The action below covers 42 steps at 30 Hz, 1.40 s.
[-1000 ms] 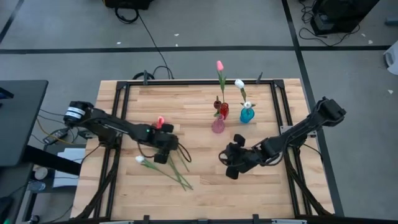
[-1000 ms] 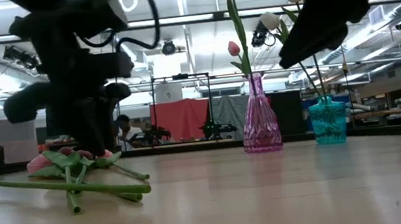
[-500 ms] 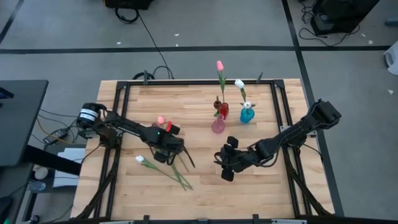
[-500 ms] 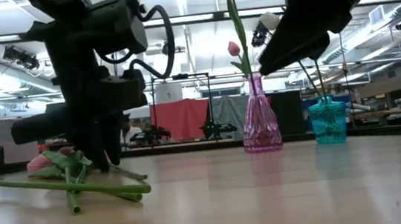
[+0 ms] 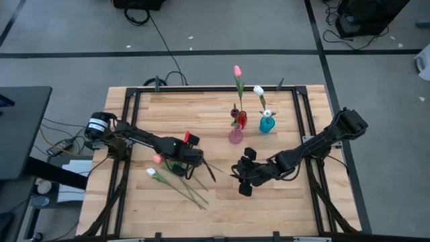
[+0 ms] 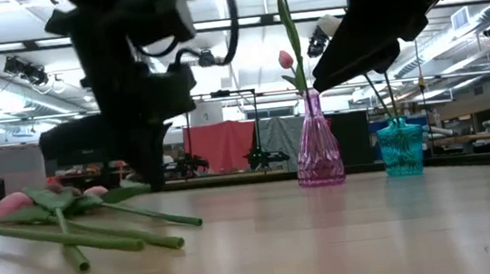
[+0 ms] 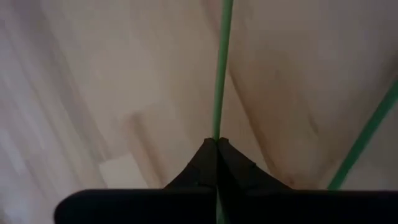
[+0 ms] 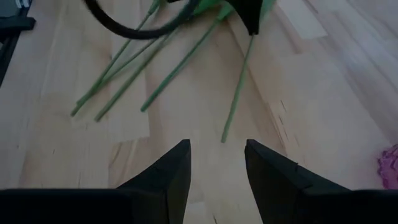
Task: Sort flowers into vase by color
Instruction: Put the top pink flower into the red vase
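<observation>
Several tulips (image 5: 176, 180) lie on the table's left half, a pink head (image 5: 156, 159) and a white head (image 5: 151, 172) pointing left, green stems fanning right and near. My left gripper (image 5: 193, 163) stands over them, pointing steeply down, shut on one green stem (image 7: 221, 74). My right gripper (image 8: 217, 155) hovers open at the table's middle (image 5: 244, 176), its fingers aimed at the stems' cut ends, touching nothing. A pink vase (image 5: 235, 135) holds tulips, as do a red vase (image 5: 241, 120) and a blue vase (image 5: 267, 124) beside it. My left gripper pinches one thin green stem (image 7: 217, 134) between its two fingertips, coming from above and slanting down. The stem runs on past the fingers toward my right gripper, and its cut end (image 8: 223, 139) lies at the table. Where along the stem the hold sits, the arm hides.
The vases stand close together at the table's far middle, tall tulip heads (image 5: 237, 70) above them. Black frame rails (image 5: 131, 114) run along the table's edges. Bare wood (image 5: 269, 208) lies near the front edge.
My left gripper has gone toward the table's right edge over the lying tulips, rolled about its own line, and shut on a stem. The loose tulips have shifted with it: a pink head now shows on the arm's near side. My right gripper stays open.
</observation>
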Motion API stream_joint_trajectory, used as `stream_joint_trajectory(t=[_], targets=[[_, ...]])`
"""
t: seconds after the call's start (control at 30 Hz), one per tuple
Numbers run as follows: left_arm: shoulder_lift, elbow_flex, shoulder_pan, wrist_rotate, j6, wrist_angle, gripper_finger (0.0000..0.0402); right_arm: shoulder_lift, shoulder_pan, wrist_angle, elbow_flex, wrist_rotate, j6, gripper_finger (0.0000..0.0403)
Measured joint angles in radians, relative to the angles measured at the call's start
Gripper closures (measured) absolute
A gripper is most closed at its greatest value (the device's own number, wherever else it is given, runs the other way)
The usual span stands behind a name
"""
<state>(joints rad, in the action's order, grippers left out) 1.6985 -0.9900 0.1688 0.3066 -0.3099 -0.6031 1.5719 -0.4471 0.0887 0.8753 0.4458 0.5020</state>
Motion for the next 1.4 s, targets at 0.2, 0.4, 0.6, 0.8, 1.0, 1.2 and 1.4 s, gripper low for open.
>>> stream_joint_trajectory(t=[0.2, 0.4, 0.6, 0.8, 1.0, 1.2, 1.4], targets=[[0.000, -0.077, 0.019, -0.023, 0.031, 0.027, 0.0400, 0.018, 0.032, -0.010, 0.000, 0.006, 0.027, 0.0241], [0.000, -0.106, 0.030, -0.030, 0.056, 0.072, 0.0400, 0.066, 0.067, -0.080, 0.000, 0.010, 0.003, 0.0241], [-0.001, -0.108, 0.029, -0.028, 0.083, 0.066, 0.0401, 0.095, 0.092, -0.136, 0.000, -0.002, -0.016, 0.0241], [-0.001, -0.108, 0.029, -0.002, 0.086, 0.068, 0.0401, 0.130, 0.111, -0.138, 0.000, -0.062, -0.008, 0.0246], [-0.001, -0.108, 0.029, -0.001, 0.085, 0.066, 0.0401, 0.138, 0.113, -0.130, 0.001, -0.059, -0.008, 0.0288], [-0.002, -0.108, 0.029, 0.004, 0.109, 0.085, 0.0392, 0.145, 0.128, -0.123, 0.001, -0.080, -0.004, 0.0391], [-0.002, -0.108, 0.029, 0.011, 0.145, 0.144, 0.0345, 0.145, 0.143, -0.096, 0.001, -0.066, 0.046, 0.0396]])
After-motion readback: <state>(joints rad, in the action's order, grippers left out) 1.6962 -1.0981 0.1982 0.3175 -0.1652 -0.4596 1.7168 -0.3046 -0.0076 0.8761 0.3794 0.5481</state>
